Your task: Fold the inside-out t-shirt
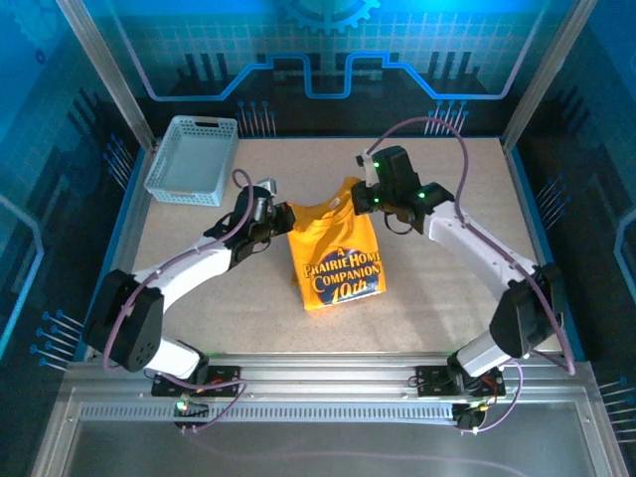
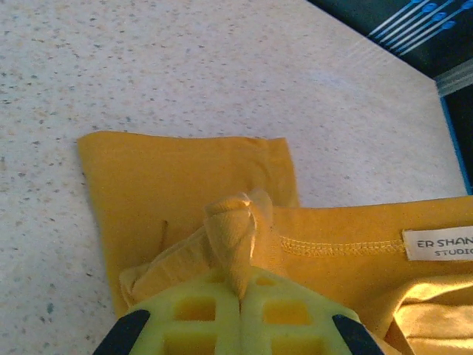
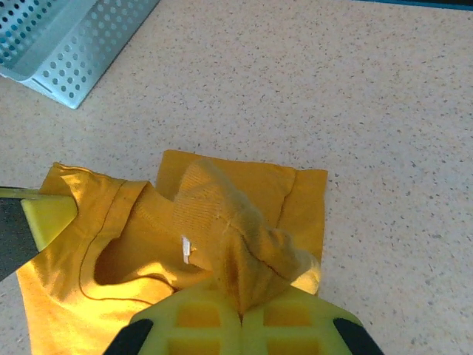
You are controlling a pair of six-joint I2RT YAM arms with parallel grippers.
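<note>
The inside-out t-shirt [image 1: 336,260] lies near the middle of the bench [image 1: 447,298], narrowed to a tall panel with its printed lettering up, collar end toward 12 o'clock and hem toward 6 o'clock. The left gripper [image 1: 278,216] is clamped on a bunched tuck of cloth at the shirt's 10 o'clock shoulder; the right gripper [image 1: 364,199] is clamped on a wad of fabric by the collar at 1 o'clock. This looks like the start of a crosswise fold. The next move likely calls for lowering both raised corners together, level and taut, and letting them go without dragging the hem, keeping clear of the basket [image 1: 191,159] at 10 o'clock.
</note>
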